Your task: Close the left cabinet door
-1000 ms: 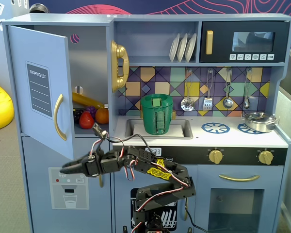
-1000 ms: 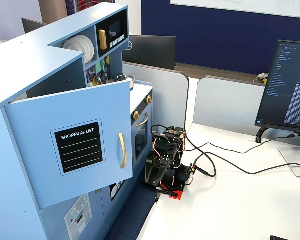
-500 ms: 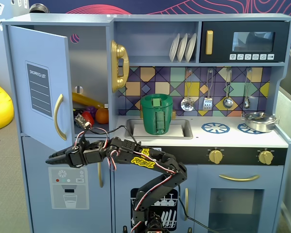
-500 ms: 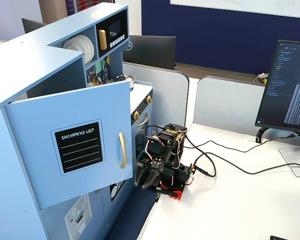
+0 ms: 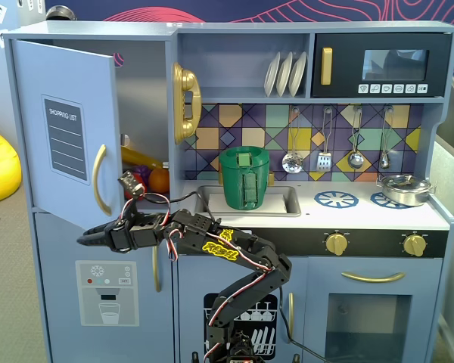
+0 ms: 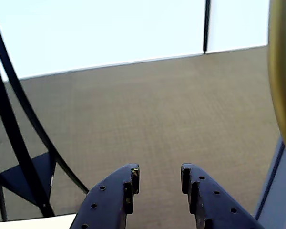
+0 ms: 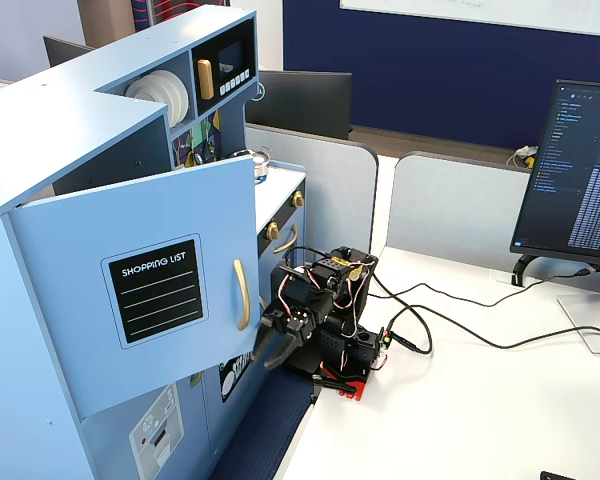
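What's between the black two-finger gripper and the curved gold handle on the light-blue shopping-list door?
Nothing. In a fixed view the black two-finger gripper sits just below the curved gold handle of the light-blue shopping-list door. The wrist view shows open jaws, nothing held.

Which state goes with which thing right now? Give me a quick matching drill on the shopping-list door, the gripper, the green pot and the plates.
Things:
1. left cabinet door
2. gripper
3. green pot
4. plates

States:
A. standing on edge on the upper shelf
B. sitting in the sink
C. swung partly open
D. open, holding nothing

Pairs: 1-C, 2-D, 3-B, 4-A
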